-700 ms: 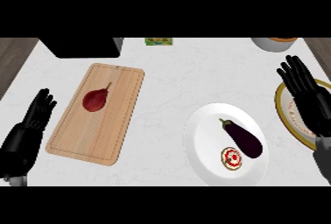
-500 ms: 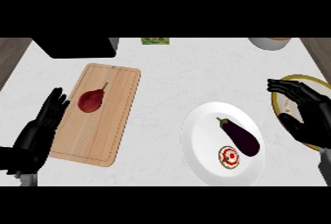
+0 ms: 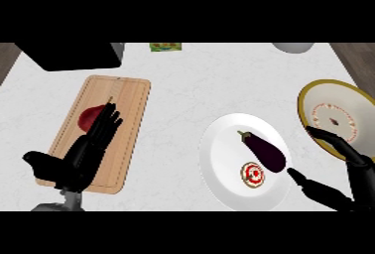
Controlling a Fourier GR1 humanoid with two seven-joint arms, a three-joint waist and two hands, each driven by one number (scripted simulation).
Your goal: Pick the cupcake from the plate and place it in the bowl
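Black and boxy, a dark appliance (image 3: 73,55) fills the eleven o'clock corner of my head view, on the pale marbled white counter (image 3: 183,94). Below it lies the rectangular light wooden cutting board (image 3: 102,129), running from about ten o'clock down toward eight. A dark red rounded fruit (image 3: 91,116) rests on the board, partly hidden from me by fingertips. The robot's left hand (image 3: 92,149) lies over the board's lower half, its fingers straight and held together, pointing toward twelve o'clock, thumb out to the side toward nine; it grasps nothing.

At twelve o'clock, near the counter's far edge, I see a small green packet (image 3: 165,47), and further along at one o'clock the rim of a grey round vessel (image 3: 293,47).

Right of centre sits the oval white plate (image 3: 227,154). On it lies a glossy dark purple eggplant (image 3: 264,150), angled from the plate's middle toward four o'clock. The small cupcake with white icing and red swirl (image 3: 253,173) is still on the plate, just beside the eggplant, toward five o'clock.

At three o'clock stands the wide gold-rimmed cream bowl (image 3: 315,99). The robot's right hand (image 3: 344,173) comes in at four o'clock, fingers spread apart and straight: one reaches across the bowl's near rim, another lies at the plate's edge by the eggplant's end. It holds nothing.
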